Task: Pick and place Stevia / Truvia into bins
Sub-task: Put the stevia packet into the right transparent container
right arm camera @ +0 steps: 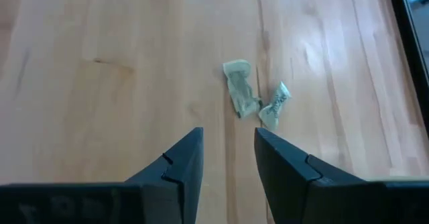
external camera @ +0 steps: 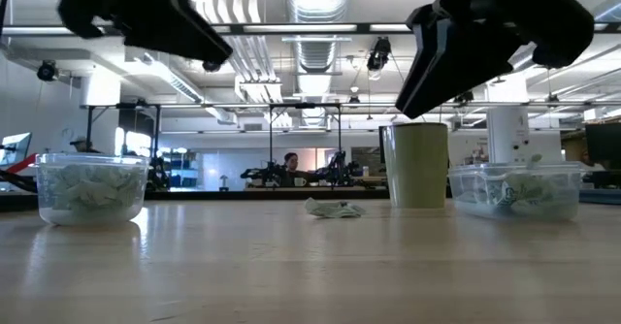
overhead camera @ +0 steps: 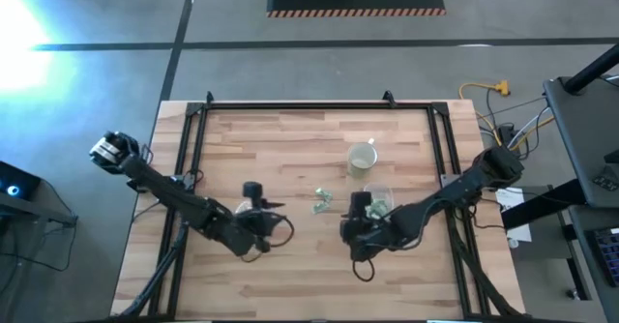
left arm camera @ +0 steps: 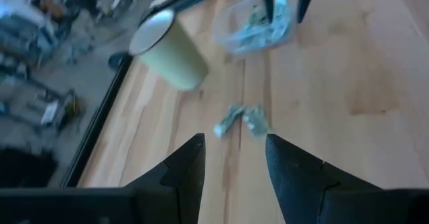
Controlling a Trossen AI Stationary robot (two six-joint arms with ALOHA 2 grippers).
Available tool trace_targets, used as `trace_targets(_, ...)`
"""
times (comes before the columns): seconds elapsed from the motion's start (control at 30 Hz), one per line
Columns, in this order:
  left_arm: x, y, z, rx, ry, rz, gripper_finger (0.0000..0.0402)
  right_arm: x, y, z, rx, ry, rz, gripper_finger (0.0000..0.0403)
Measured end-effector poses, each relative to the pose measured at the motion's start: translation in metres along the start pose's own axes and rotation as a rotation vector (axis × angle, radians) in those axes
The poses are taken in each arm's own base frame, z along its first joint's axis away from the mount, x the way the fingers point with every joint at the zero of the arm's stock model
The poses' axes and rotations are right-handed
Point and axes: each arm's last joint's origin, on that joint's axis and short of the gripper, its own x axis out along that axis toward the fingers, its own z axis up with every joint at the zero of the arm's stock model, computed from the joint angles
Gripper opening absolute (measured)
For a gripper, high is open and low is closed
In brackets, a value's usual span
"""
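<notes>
- I see the left gripper [overhead camera: 259, 203] over the table's [overhead camera: 290, 275] left-centre, above the wood; its fingers [left arm camera: 182, 174] stand apart w/ nothing between them.
- Round clear tub [external camera: 91, 188], left in the low view, holds a heap of packets; in the high view I can't make it out under the left arm.
- Two loose packets [overhead camera: 321, 201] lie crumpled on the wood between the grippers, just beside each other, clear of both bins.
- Cream mug [overhead camera: 362, 157] stands upright, farther back, right of centre.
- Right gripper [overhead camera: 360, 207] hangs by the rounded-rect tub [overhead camera: 379, 201], above the wood; fingers [right arm camera: 179, 163] parted, gap empty, loose packets ahead of them.
- That tub also holds packets.
</notes>
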Motion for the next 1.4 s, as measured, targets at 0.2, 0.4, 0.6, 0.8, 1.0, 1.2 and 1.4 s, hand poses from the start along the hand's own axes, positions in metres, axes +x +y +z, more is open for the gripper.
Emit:
trace_targets(0.2, 0.037, -0.005, -0.01, 0.077, 0.049, 0.013, 0.0141, -0.003, 0.004, -0.002, -0.019, 0.0, 0.009, 0.0116)
trace_targets(0.4, 0.056, 0.001, -0.019, 0.09, 0.118, 0.056, 0.0141, 0.004, 0.006, 0.003, -0.028, -0.077, 0.017, 0.0109)
trace_targets(0.6, 0.048, 0.005, -0.02, 0.111, 0.139, 0.049, 0.0141, 0.034, 0.006, 0.006, -0.119, -0.284, 0.12, 0.0109)
trace_targets(0.8, 0.029, 0.017, -0.019, 0.066, 0.161, 0.048, 0.0141, 0.064, -0.012, -0.001, -0.072, -0.276, 0.092, 0.0104)
trace_targets(1.0, 0.009, 0.029, -0.02, -0.011, 0.189, 0.047, 0.0141, 0.095, -0.034, -0.004, 0.043, -0.242, 0.139, 0.0112)
trace_targets(1.2, -0.002, 0.03, -0.023, -0.027, 0.176, 0.029, 0.0141, 0.11, -0.053, -0.004, 0.141, -0.232, 0.25, 0.0136)
trace_targets(1.4, -0.003, 0.029, -0.023, -0.027, 0.17, 0.024, 0.0141, 0.115, -0.057, -0.007, 0.161, -0.216, 0.244, 0.0168)
